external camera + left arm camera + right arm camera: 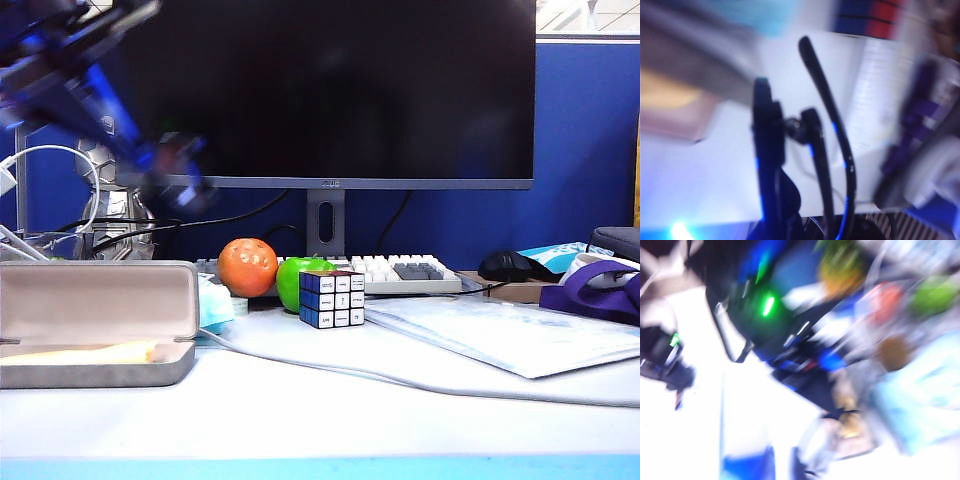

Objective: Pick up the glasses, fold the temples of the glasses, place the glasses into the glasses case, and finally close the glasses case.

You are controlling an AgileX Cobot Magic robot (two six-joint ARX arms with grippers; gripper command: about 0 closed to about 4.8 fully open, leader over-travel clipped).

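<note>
the case [97,322] lies open at the left edge of the table [330,410], lid up, pale lining showing and a yellow cloth [85,352] on its floor. nothing else shows inside it.

the left gripper [790,127] is held up off the table; in the exterior view its arm is a blur at the top left, above the case. its two dark fingers [767,125] are clenched on the glasses [827,107], pinching near the hinge, and one thin black temple sticks out past the fingertips over bare white table. the lenses cannot be made out in the blur.

the right wrist view is smeared by motion: the right gripper [782,467] shows only as dark shapes at the frame edge, and i cannot tell whether it is released or clenched.

in front of the case and across the middle the table is open, crossed by one grey cable [400,380]. behind that stand an orange [247,267], a green apple [300,270] and a cube [332,298], close together. papers [500,335] cover the right side.
</note>
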